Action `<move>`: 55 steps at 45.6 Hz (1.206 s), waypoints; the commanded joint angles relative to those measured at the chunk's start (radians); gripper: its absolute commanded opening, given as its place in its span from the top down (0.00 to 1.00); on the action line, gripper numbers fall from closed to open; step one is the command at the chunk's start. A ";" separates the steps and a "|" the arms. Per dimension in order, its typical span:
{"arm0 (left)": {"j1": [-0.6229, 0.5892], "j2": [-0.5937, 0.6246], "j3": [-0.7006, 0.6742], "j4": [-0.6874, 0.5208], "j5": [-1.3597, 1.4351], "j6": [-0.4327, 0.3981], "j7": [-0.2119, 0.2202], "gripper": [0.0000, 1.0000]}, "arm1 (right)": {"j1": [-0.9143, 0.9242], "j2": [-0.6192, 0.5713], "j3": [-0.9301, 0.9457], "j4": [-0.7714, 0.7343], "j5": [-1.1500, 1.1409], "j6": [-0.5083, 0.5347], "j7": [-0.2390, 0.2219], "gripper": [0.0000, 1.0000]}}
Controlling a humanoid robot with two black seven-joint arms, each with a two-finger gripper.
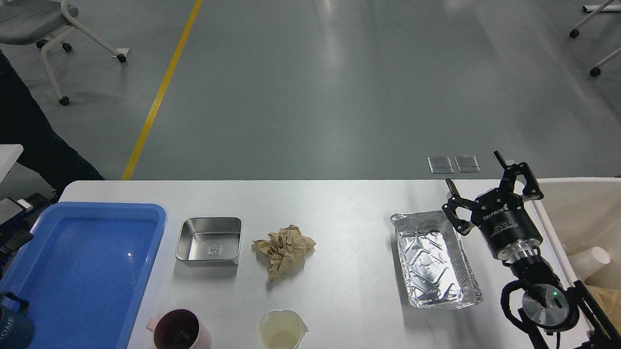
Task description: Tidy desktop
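Seen from the head view, the desktop (354, 235) fills the lower half of the frame, white and glossy, with grey floor beyond its far edge.

At 9 o'clock a blue tray (81, 275) lies at the desktop's left end, and a dark blue mug (3, 332) marked HOME sits at its near left corner. Just right of the tray stands a square metal dish (209, 241), and next to that, toward the middle, lies a crumpled brown paper (284, 249). At 7 o'clock a pink mug (179, 336) with a dark inside stands by the tray's near edge; a cream cup (281, 334) with a wavy rim stands at 6 o'clock. The two are apart from each other and from the paper.

At 4 o'clock a foil tray (435, 260) lies lengthwise, its long sides running away from the viewer. The right gripper (489, 186) is at 3 o'clock, just right of the foil tray's far end, pointing up and away, with its two fingers spread wide and nothing between them. Whether it overlaps the foil's far right corner or only stands beside it cannot be told. Its arm comes up from the lower right corner.

Past the desktop's right end, at 3 to 4 o'clock, is a beige bin (595, 206) holding a white paper cup (590, 262) and some brown paper.

The left gripper is at the frame's left edge, beside the blue tray.
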 commanded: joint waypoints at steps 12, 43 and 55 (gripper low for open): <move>0.008 -0.006 0.001 0.002 -0.005 0.003 -0.037 0.01 | -0.012 -0.002 0.001 0.022 0.000 0.000 0.000 0.00; 0.039 -0.008 0.044 0.002 -0.008 -0.080 -0.035 0.01 | -0.016 0.003 0.000 0.025 0.000 -0.003 0.000 0.00; 0.039 -0.012 0.079 -0.017 0.004 -0.181 -0.002 0.01 | -0.010 0.011 -0.002 0.024 -0.008 -0.003 0.000 0.00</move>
